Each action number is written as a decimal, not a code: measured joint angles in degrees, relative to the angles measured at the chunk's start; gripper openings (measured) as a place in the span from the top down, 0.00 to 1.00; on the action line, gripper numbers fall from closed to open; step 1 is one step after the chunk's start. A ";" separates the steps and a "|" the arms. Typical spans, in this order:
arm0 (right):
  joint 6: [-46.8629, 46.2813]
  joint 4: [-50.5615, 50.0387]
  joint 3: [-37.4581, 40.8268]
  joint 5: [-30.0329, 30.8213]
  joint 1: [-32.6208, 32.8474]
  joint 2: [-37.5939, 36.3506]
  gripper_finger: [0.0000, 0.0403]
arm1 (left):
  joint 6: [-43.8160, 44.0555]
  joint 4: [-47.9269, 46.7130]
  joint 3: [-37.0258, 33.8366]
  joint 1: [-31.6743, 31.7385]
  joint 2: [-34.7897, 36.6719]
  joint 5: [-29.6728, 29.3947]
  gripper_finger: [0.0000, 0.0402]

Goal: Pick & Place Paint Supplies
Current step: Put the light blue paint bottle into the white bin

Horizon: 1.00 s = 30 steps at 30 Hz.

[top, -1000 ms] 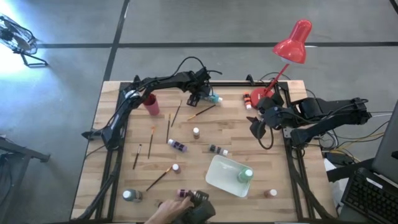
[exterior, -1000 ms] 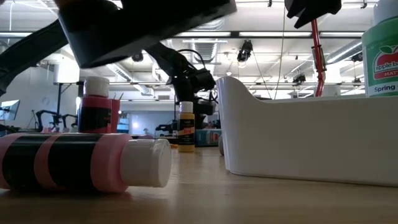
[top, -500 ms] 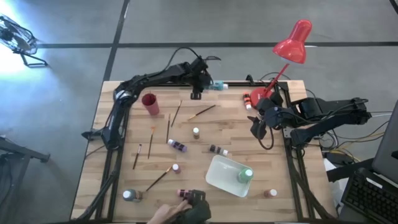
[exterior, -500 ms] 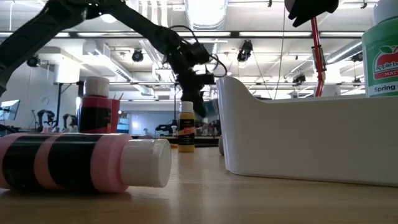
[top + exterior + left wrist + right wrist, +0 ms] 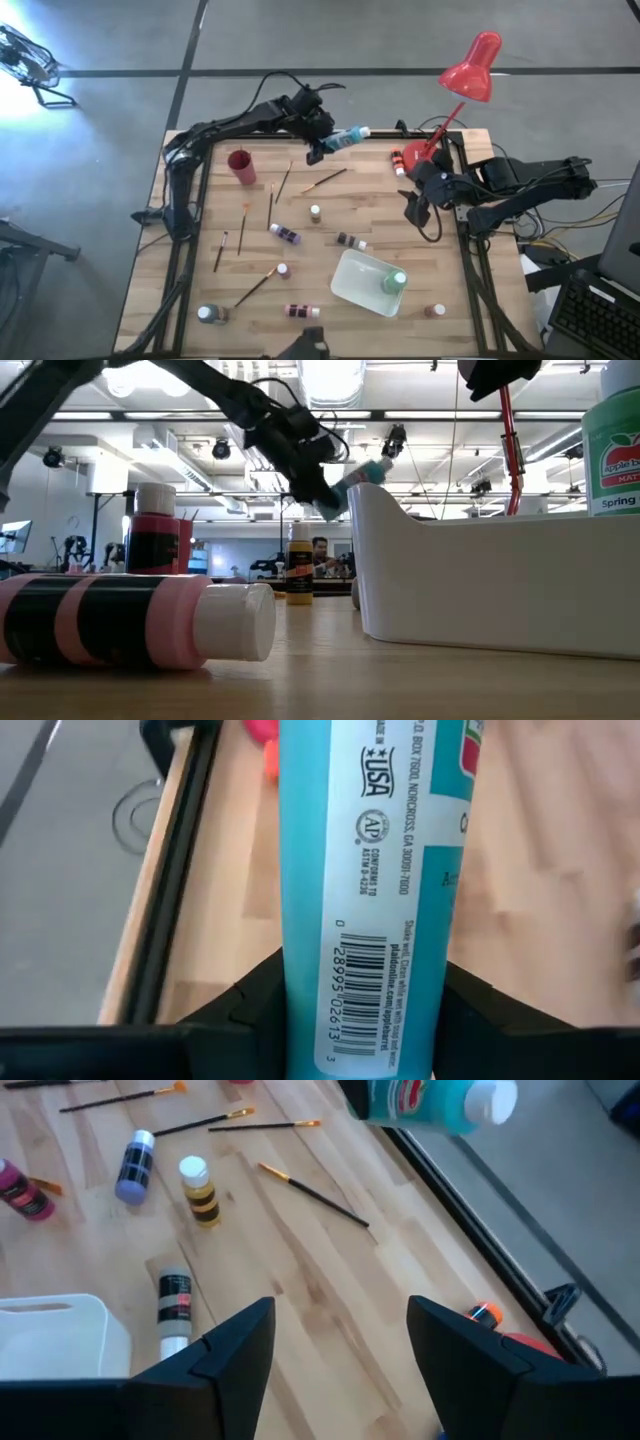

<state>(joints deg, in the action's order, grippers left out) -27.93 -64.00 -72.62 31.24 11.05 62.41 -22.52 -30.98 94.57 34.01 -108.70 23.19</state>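
Note:
My left gripper (image 5: 322,140) is shut on a teal, white-capped paint bottle (image 5: 347,136) held above the table's far edge; the bottle also shows in the low view (image 5: 358,477) and the right wrist view (image 5: 430,1100). My right gripper (image 5: 340,1350) stands open and holds nothing, high over the table's right side (image 5: 415,205). Other paint bottles lie or stand on the wood: purple (image 5: 285,235), yellow (image 5: 316,213), dark (image 5: 350,241), pink (image 5: 299,311). Thin brushes (image 5: 283,183) (image 5: 325,180) lie flat. My left gripper pinches the teal bottle's body near its bottom end (image 5: 305,985) between its two fingers (image 5: 245,1010), one on each side. The bottle sticks out past the fingers, cap end (image 5: 362,131) away from the gripper. It is lifted clear and tilted, cap higher (image 5: 384,465).
A white tray (image 5: 352,290) holding a green bottle (image 5: 395,282) sits near the front right. A red cup (image 5: 240,165) stands at the far left, a red lamp (image 5: 470,70) at the far right corner. A person's dark-sleeved hand (image 5: 310,345) shows at the near edge.
My left gripper has risen from the table near its far edge and rolled. The teal bottle has gone up with it, is clear of the wood, and its cap has swung toward the right. The person's hand has drawn back from the pink bottle at the near edge.

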 joint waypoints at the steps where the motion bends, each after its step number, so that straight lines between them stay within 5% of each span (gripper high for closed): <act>1: 0.62 0.56 0.00 0.23 0.32 0.00 0.43 | 1.26 2.11 -1.94 -0.09 1.30 0.91 0.57; 16: 16.42 25.50 0.13 0.42 2.29 0.00 0.37 | 23.53 50.44 -35.06 -7.63 18.06 7.65 0.57; 20: 19.40 33.19 0.59 -0.88 2.31 0.00 0.37 | 25.33 59.63 -36.85 -12.13 19.18 6.37 0.58; 30: 18.85 34.57 0.64 -3.47 2.32 0.00 0.44 | 22.59 60.13 -35.04 -20.51 18.96 1.11 0.58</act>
<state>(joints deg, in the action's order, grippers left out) -9.08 -29.43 -71.99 27.77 13.37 62.41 0.06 29.15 59.53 13.50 -89.73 24.30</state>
